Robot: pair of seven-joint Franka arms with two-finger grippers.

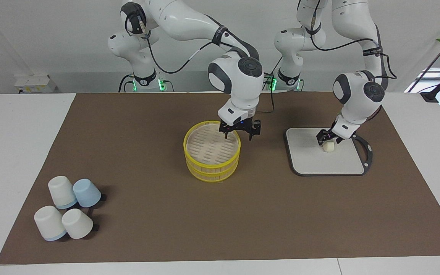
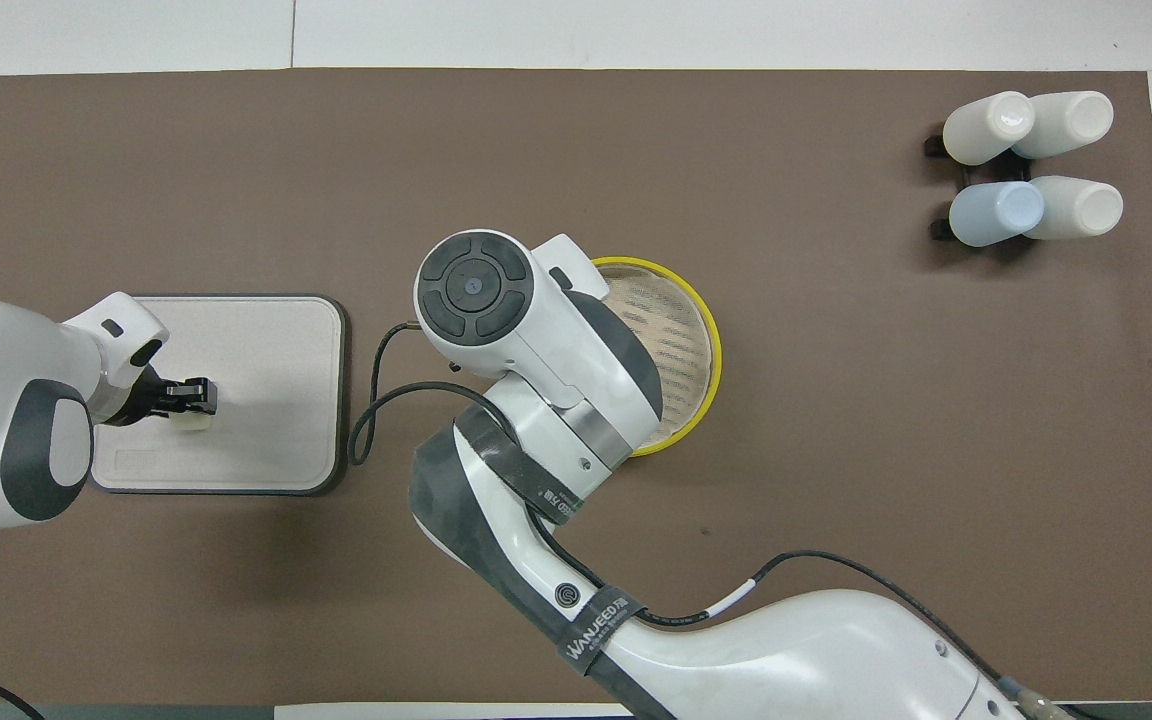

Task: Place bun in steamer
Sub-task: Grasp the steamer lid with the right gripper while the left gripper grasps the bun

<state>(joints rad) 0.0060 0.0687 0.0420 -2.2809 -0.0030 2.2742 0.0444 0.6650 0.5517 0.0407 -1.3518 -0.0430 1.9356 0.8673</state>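
Note:
The bun (image 1: 329, 147) is a small cream lump lying on the grey board (image 1: 319, 164); it also shows in the overhead view (image 2: 194, 421). My left gripper (image 1: 329, 140) is low over the bun, right at its top, and in the overhead view (image 2: 191, 397) it covers part of it. The steamer (image 1: 212, 165) with yellow rims stands mid-table, and its top tray holds nothing. My right gripper (image 1: 239, 134) is open at the steamer's rim on the side toward the board, one finger over the tray and one outside. In the overhead view my right arm hides that gripper and part of the steamer (image 2: 711, 340).
Several upturned white and blue cups (image 1: 69, 212) stand in a cluster near the table corner at the right arm's end, farthest from the robots, also seen from overhead (image 2: 1031, 165). A brown mat (image 1: 147, 114) covers the table.

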